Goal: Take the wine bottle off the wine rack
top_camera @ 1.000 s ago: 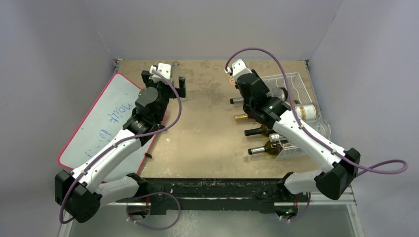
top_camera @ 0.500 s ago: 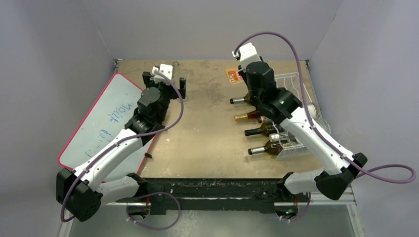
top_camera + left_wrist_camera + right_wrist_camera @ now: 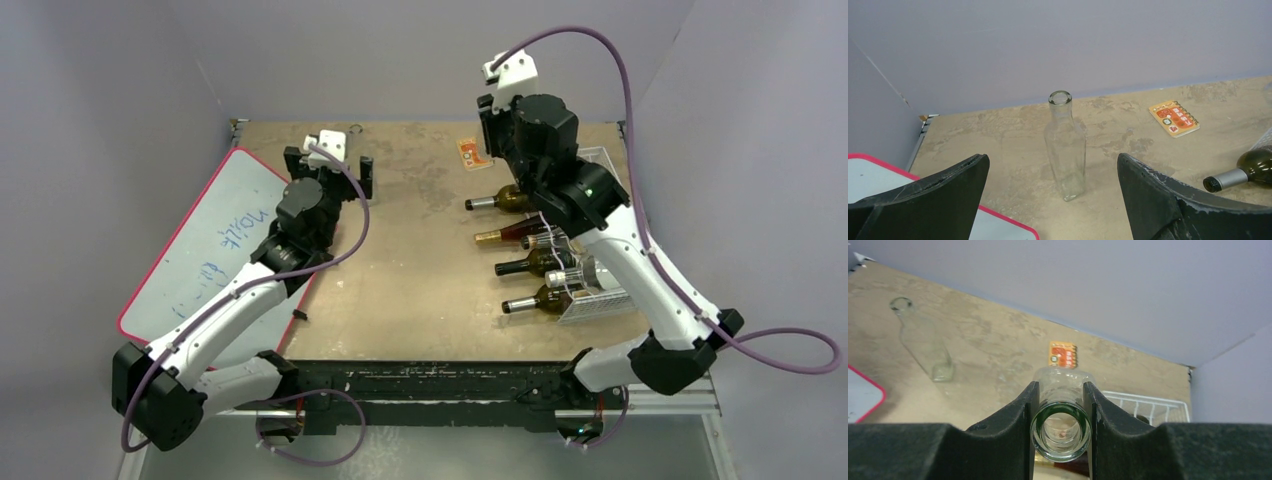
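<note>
Lift-out was judged in hand: wine bottle [image 3: 1060,436] pinched by the right gripper [image 3: 1060,389]; set-down clear of the wine rack [image 3: 600,302] was called for next.

A red-edged whiteboard [image 3: 205,245] with blue writing lies at the overhead frame's left on the worn tan table [image 3: 420,285], a small orange notebook [image 3: 472,153] lies flat at upper centre, and a clear empty bottle [image 3: 1065,150] stands upright mid-frame in the left wrist view.
</note>
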`<state>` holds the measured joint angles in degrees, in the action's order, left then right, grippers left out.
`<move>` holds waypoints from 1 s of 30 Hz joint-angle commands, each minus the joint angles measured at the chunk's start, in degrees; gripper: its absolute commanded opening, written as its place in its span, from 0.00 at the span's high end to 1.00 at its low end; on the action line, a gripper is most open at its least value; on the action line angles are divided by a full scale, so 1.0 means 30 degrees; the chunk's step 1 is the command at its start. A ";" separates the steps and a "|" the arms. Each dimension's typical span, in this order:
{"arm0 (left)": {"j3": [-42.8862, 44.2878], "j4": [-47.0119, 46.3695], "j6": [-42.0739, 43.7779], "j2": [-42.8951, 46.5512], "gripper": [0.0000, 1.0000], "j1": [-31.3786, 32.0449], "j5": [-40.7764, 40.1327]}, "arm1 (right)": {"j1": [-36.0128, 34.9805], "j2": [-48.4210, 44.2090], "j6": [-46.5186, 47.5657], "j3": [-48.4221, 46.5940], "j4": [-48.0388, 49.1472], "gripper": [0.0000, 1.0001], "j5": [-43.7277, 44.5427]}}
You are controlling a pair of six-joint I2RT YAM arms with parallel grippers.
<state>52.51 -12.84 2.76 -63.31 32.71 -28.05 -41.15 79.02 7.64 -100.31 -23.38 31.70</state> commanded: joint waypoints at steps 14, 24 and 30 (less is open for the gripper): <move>-0.0800 -0.2183 0.0490 0.2919 0.00 -0.1211 -0.2219 | -0.0084 0.7135 -0.2780 -0.5995 0.4289 1.00 -0.5121; -0.0411 -0.1696 0.0199 0.3357 0.01 -0.2348 -0.0934 | -0.0201 1.1497 -0.4270 -1.0209 0.2058 1.00 -0.4554; -0.0169 -0.1246 0.0571 0.3808 0.00 -0.2341 -0.0882 | -0.0259 1.3188 -0.4967 -1.1606 0.0741 1.00 -0.4197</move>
<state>50.09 -15.31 3.73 -53.74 25.93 -31.68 -41.60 118.93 -4.64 -128.77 -22.85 17.21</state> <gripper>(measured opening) 0.989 0.368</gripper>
